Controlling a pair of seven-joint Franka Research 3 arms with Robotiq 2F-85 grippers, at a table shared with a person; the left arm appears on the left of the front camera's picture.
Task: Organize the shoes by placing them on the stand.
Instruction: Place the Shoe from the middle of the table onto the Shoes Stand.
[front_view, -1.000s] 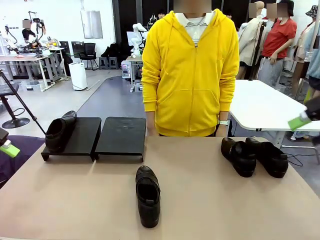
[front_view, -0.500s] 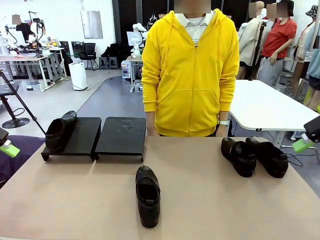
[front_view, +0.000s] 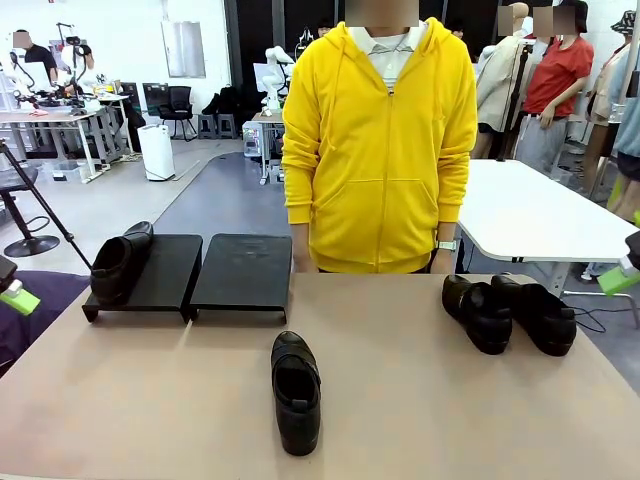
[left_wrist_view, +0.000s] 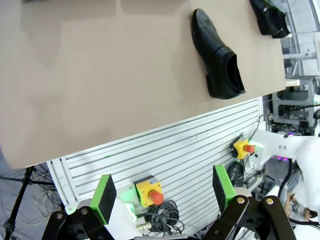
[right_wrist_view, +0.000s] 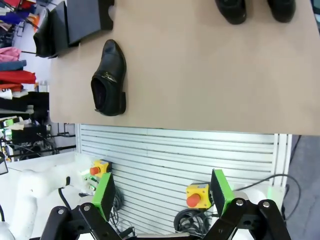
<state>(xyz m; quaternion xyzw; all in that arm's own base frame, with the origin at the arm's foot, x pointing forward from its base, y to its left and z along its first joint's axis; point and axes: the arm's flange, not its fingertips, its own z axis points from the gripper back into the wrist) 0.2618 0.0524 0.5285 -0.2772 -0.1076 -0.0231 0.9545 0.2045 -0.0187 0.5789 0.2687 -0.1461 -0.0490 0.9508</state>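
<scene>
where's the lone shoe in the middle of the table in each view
front view: lone shoe low centre of the picture
left wrist view: the shoe upper right, by the table edge
right wrist view: the shoe upper left
shared landmark: the pair of shoes at the table's far right corner

We see bright, even indoor light from overhead in the front view. The matte tan tabletop (front_view: 450, 400) takes it evenly, and the black leather slip-on shoe (front_view: 297, 392) in the middle throws only a short, soft shadow close round its sole. A faint sheen lies on its toe. The white table (front_view: 530, 210) behind is close to washed out. Focus holds from the near edge to the far room. In both wrist views we find wide-angle bending: the tabletop's edge bows, and the slats of the white ribbed panel (left_wrist_view: 175, 150) curve towards the corners. Pale highlights sit on the leather there, and edges are crisp.
</scene>
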